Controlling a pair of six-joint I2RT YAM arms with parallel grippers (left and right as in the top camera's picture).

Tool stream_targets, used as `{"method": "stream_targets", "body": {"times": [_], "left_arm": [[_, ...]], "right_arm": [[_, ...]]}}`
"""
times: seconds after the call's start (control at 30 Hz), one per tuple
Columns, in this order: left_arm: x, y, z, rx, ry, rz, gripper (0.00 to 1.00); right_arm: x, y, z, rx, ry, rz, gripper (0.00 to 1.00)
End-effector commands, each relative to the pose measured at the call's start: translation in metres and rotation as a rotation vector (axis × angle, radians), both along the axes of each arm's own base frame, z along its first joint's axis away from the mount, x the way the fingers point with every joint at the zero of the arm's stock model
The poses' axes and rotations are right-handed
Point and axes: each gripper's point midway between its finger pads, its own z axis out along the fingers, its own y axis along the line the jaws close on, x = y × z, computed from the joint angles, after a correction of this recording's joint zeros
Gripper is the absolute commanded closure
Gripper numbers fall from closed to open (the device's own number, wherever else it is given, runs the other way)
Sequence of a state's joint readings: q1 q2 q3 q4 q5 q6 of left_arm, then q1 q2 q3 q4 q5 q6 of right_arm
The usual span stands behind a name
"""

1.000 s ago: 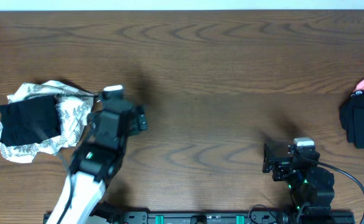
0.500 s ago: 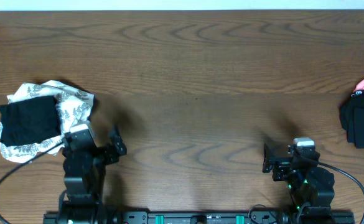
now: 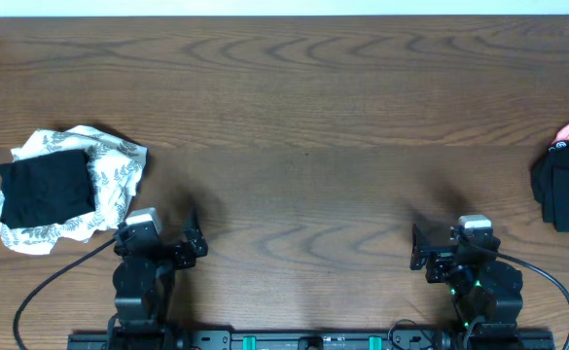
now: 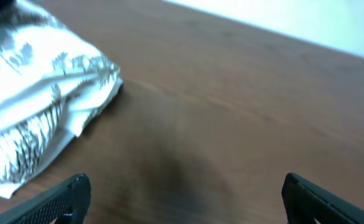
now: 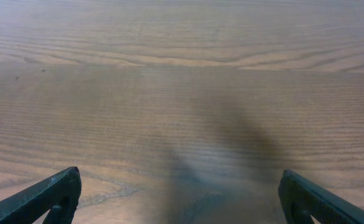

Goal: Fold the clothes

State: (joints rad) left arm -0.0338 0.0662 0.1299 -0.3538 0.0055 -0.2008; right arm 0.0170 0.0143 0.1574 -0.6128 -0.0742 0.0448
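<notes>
The clothes, a plain black shirt [image 3: 47,187], lie folded into a flat rectangle on a white leaf-print cloth [image 3: 117,167] at the table's left. My left gripper [image 3: 182,243] [image 4: 185,186] is pulled back near the front edge, right of and below the pile, open and empty over bare wood. In the left wrist view the leaf-print cloth [image 4: 35,106] fills the left side. My right gripper [image 3: 420,249] [image 5: 180,183] rests open at the front right with only tabletop between its fingers.
A black garment with a pink piece [image 3: 564,185] lies at the right edge of the wooden table [image 3: 303,107]. Cables trail from both wrists down to the front edge.
My left arm has drawn back from beside the cloth pile toward the front edge, leaving the black shirt lying on the leaf-print cloth. The right arm has not moved.
</notes>
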Motion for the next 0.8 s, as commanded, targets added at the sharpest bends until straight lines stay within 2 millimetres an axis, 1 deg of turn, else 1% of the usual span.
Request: {"method": "stream_targets", "body": {"times": [0.0, 0.03, 0.77], "left_arm": [[-0.0003, -0.0007, 0.0000, 0.016, -0.030, -0.012, 0.02], [-0.0003, -0.0007, 0.0027, 0.015, -0.043, -0.012, 0.02], [-0.0003, -0.0007, 0.0020, 0.015, -0.039, -0.012, 0.02]], "right_arm": [[0.0000, 0.0002, 0.0006, 0.015, -0.005, -0.005, 0.01], [0.0000, 0.0002, 0.0006, 0.015, -0.005, -0.005, 0.01], [0.0000, 0.0002, 0.0006, 0.014, -0.005, -0.005, 0.01]]}}
